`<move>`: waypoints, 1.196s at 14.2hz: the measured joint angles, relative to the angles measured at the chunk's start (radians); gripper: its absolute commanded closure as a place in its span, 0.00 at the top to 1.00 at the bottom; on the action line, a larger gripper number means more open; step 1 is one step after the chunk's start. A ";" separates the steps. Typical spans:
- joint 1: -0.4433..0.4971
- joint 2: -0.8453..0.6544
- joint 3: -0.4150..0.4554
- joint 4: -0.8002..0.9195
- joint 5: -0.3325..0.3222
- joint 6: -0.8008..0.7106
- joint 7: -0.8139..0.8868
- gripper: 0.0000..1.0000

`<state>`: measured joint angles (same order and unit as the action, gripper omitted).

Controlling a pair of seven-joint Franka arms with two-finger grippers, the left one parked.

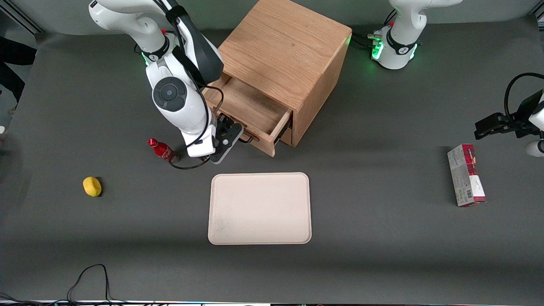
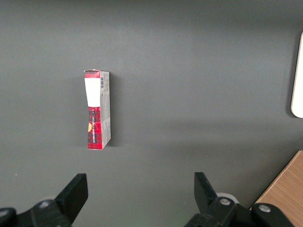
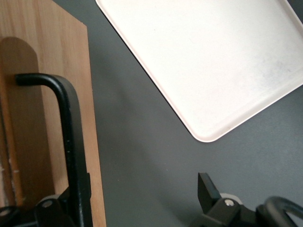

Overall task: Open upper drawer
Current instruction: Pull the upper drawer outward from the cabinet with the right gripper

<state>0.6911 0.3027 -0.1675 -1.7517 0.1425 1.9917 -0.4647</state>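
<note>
Cream tray (image 1: 259, 208) lies nearest the camera, with the upper drawer (image 1: 248, 111) already drawn well out of the cabinet (image 1: 285, 55) above it.

At about 11 o'clock from the tray, the gripper (image 1: 231, 137) is set at the drawer front, fingers spread wide with the black handle (image 3: 71, 142) between them, not clamped. For a clean finish, the pull should be kept straight along the drawer's slide, avoiding sideways drag, and the red bottle (image 1: 162, 149) beside the arm should be cleared.

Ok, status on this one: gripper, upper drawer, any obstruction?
Gripper at the black handle, fingers open. Upper drawer pulled well out. Tray nearer the camera, apart.
</note>
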 measured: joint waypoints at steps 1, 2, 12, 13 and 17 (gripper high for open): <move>-0.010 0.009 0.000 0.015 0.000 -0.011 -0.015 1.00; -0.020 0.019 0.000 0.031 0.000 -0.018 -0.030 1.00; -0.070 0.056 -0.001 0.090 0.058 -0.045 -0.099 1.00; -0.073 0.060 -0.001 0.098 0.058 -0.047 -0.101 1.00; -0.074 0.083 -0.001 0.141 0.058 -0.059 -0.108 1.00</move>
<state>0.6168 0.3858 -0.1684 -1.6109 0.2006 1.9327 -0.5726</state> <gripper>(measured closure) 0.000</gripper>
